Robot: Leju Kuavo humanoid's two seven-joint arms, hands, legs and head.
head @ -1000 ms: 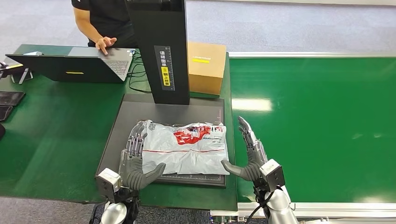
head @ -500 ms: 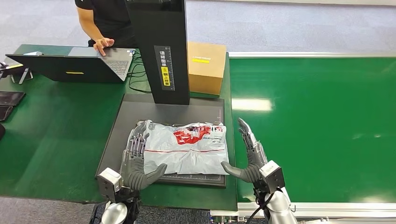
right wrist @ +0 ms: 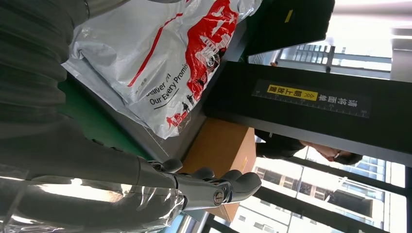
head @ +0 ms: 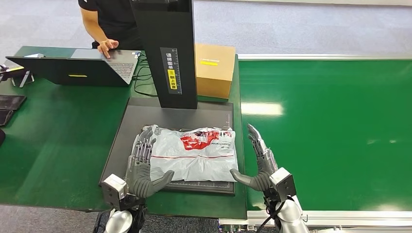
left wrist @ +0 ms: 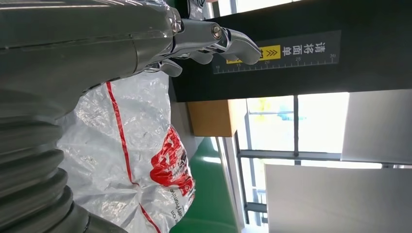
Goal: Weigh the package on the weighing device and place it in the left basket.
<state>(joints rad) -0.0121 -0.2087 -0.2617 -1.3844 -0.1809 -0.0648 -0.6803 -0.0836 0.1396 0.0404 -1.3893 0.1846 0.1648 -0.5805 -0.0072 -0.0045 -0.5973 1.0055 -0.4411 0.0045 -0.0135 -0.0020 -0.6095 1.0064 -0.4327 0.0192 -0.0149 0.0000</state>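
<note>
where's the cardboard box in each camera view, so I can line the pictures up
Head view: the cardboard box stands on the table behind the scale, right of the black post.
Left wrist view: its tan face shows just under the post's ruler label, beyond the package.
Right wrist view: it lies between the package's red print and the robot hand's fingers.
Shared landmark: the post's yellow-and-white ruler label.

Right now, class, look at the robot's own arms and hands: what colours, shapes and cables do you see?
The left hand and right hand are grey, with thick thumbs and slim, shiny metallic fingers. A small silver box sits at each wrist. The forearms are silver, and black cables run along the right one.
</note>
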